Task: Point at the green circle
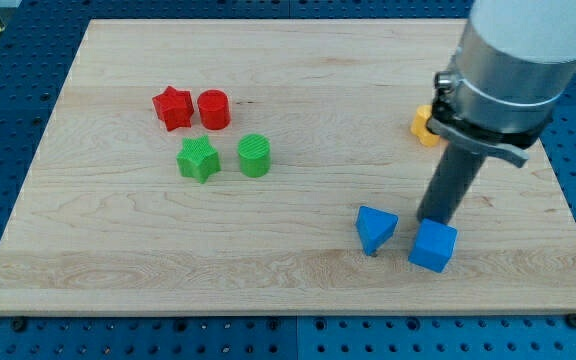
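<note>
The green circle (pixel 254 155) stands on the wooden board left of centre, with a green star (pixel 198 159) just to its left. My tip (pixel 431 220) is far to the view's right of the green circle, touching or nearly touching the top edge of a blue cube (pixel 434 246). A blue triangle (pixel 375 229) lies just left of my tip.
A red star (pixel 172 107) and a red circle (pixel 214 109) sit above the green pair. A yellow block (pixel 425 125) is partly hidden behind the arm (pixel 513 70) at the right. The wooden board (pixel 118 260) lies on a blue perforated table.
</note>
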You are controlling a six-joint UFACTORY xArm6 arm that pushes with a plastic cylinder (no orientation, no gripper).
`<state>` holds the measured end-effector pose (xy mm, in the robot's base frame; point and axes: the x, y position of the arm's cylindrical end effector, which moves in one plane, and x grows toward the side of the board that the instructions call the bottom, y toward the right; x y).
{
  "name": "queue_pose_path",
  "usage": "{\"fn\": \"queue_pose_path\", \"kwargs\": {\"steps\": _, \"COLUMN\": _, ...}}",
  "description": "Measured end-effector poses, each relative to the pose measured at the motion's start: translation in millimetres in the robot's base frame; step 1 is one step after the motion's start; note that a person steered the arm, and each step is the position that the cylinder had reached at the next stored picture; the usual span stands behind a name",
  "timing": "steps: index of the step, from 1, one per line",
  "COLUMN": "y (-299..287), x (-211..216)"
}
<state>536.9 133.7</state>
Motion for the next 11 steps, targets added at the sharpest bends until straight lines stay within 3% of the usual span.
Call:
{"fn": "queue_pose_path", "kwargs": {"steps": 2, "y": -51, "x": -23}}
{"fn": "queue_pose_path", "kwargs": {"steps": 3, "y": -105, "x": -16}}
{"fn": "queue_pose_path", "kwargs": {"steps": 5, "y": -110, "x": -16}}
{"fn": "queue_pose_path", "kwargs": {"steps": 8, "y": -192, "x": -15}}
{"fn": "queue_pose_path", "kwargs": {"steps": 10, "y": -183, "x": -66}}
{"fn": "queue_pose_path", "kwargs": {"steps": 11, "y": -183, "x": -68}}
